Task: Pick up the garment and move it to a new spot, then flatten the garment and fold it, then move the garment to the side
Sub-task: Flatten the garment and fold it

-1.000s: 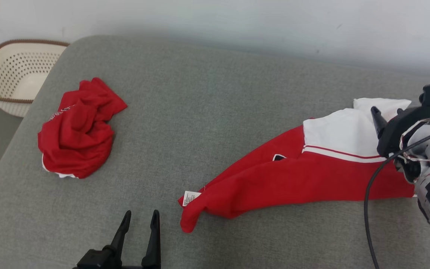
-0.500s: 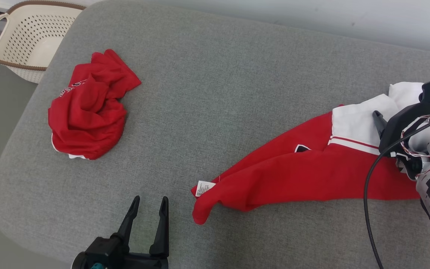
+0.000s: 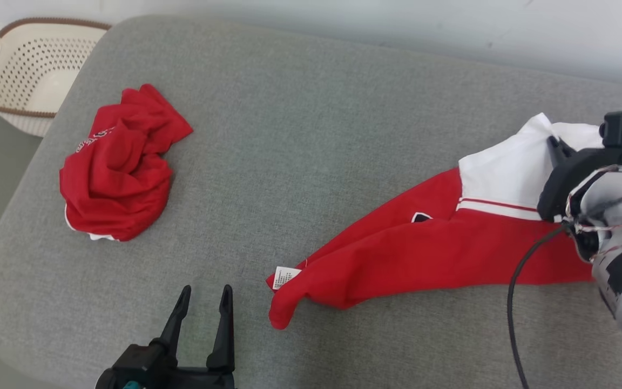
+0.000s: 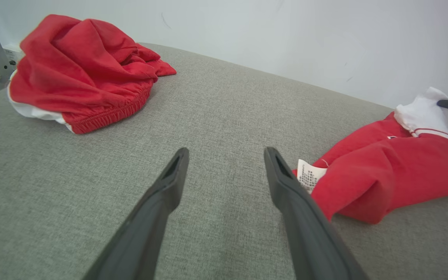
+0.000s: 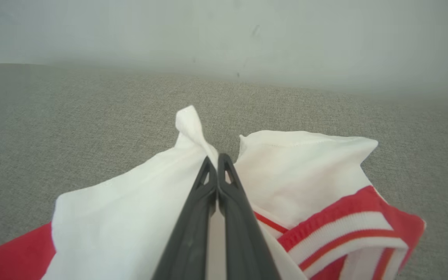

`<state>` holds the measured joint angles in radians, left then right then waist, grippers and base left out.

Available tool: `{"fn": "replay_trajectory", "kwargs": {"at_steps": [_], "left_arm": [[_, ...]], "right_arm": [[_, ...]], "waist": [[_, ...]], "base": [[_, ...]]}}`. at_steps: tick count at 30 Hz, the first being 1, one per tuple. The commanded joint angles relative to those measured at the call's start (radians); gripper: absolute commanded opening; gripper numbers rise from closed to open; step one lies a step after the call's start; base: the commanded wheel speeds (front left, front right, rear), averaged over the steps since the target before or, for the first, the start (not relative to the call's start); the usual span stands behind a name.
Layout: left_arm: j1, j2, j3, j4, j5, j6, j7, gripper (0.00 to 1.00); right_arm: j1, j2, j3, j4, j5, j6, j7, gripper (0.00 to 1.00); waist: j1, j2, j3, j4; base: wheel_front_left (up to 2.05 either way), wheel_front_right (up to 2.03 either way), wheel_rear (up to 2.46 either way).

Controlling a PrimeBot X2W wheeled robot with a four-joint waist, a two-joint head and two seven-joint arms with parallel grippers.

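A long red garment [image 3: 424, 254] with a white upper part and striped ribbing lies stretched across the right half of the grey cushion [image 3: 316, 135]. My right gripper [image 3: 553, 143] is shut on its white end, which rises to a small peak at the fingertips. In the right wrist view the two dark fingers [image 5: 204, 194] are pressed together, with white cloth [image 5: 130, 210] bunched on both sides. My left gripper [image 3: 203, 294] stands open above bare cushion, just left of the garment's tagged red end [image 4: 387, 171]. Nothing sits between its jaws [image 4: 226, 153].
A second, crumpled red garment [image 3: 114, 178] lies on the cushion's left part. A cream perforated basket [image 3: 19, 70] stands on the floor beyond the cushion's left edge. A pale wall runs behind. Bare cushion lies between the two garments.
My right gripper has shut on the garment's white end, drawing it into a peak. The head camera has shifted, so the whole picture moved. The left gripper stays open.
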<state>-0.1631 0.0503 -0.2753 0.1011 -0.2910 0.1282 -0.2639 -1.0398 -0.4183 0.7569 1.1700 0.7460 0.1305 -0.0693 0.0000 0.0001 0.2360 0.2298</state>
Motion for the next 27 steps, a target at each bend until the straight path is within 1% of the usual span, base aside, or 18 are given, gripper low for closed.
{"fn": "replay_trajectory", "kwargs": {"at_steps": [1, 8, 12, 18, 23, 24, 27], "left_arm": [[0.024, 0.001, 0.008, 0.007, 0.005, 0.002, -0.002, 1.0], [0.067, 0.001, 0.055, 0.007, 0.017, -0.009, -0.002, 1.0], [0.087, 0.0, 0.072, 0.003, 0.022, -0.011, -0.002, 1.0], [0.122, 0.0, 0.1, -0.001, 0.028, -0.015, -0.002, 1.0], [0.139, 0.001, 0.115, -0.008, 0.024, -0.015, -0.002, 1.0], [0.139, 0.001, 0.115, -0.008, 0.024, -0.015, -0.002, 1.0], [0.148, 0.001, 0.119, -0.009, 0.02, -0.016, -0.002, 1.0]], "right_arm": [[0.033, -0.003, 0.009, -0.019, 0.013, 0.0, -0.027, 0.0], [0.137, -0.036, 0.045, -0.162, 0.076, 0.0, -0.124, 0.0], [0.208, -0.074, 0.071, -0.271, 0.099, 0.0, -0.157, 0.0], [0.334, -0.125, 0.083, -0.428, 0.113, 0.0, -0.179, 0.0], [0.45, -0.145, 0.07, -0.547, 0.102, 0.0, -0.182, 0.0], [0.45, -0.145, 0.07, -0.547, 0.102, 0.0, -0.182, 0.0], [0.523, -0.152, 0.046, -0.609, 0.077, 0.0, -0.183, 0.0]], "waist": [[0.0, -0.0001, -0.026, -0.02], [0.0, -0.0001, -0.099, -0.08], [0.0, -0.0001, -0.131, -0.113], [0.0, -0.0001, -0.16, -0.167], [0.0, -0.0001, -0.172, -0.201], [0.0, -0.0001, -0.172, -0.201], [0.0, -0.0001, -0.179, -0.214]], "base": [[0.0, 0.0, 0.0], [0.0, 0.0, 0.0], [0.0, 0.0, 0.0], [0.0, 0.0, 0.0], [0.0, 0.0, 0.0], [0.0, 0.0, 0.0], [0.0, 0.0, 0.0]]}}
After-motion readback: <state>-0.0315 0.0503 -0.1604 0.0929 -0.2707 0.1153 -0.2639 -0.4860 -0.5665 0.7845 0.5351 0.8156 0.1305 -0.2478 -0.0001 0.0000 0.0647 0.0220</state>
